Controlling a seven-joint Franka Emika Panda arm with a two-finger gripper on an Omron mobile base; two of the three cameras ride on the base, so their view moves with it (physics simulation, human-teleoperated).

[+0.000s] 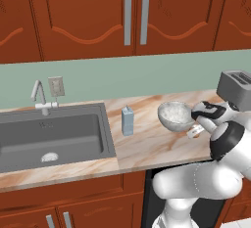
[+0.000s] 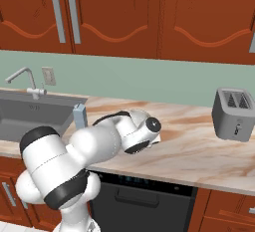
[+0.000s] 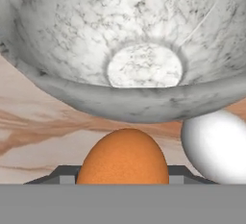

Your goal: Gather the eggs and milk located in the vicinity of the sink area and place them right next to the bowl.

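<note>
Hand view, near to far: the orange egg (image 3: 123,155) fills the lower centre, seated at the gripper — its blunt dome rises up-frame toward the bowl, so its long axis runs with the line of the fingers. The finger tips show on either side of it; whether the jaws are clamped on the egg or have just let go cannot be told. To its right, just beside it, lies the white egg (image 3: 216,146) on the counter (image 3: 43,136), tucked under the bowl's rim. Beyond both, across the upper frame, the bowl (image 3: 144,35) stands very near, its outer wall directly ahead of the orange egg.

Left base view: the gripper (image 1: 197,130) sits low at the right of the bowl (image 1: 174,115), a pale egg (image 1: 194,132) just showing beneath it. The milk (image 1: 127,121) stands upright at centre — between bowl and sink (image 1: 49,136), apart from the bowl. Judged so, the eggs are at the bowl and the milk remains to move, leftward of the gripper.
</note>
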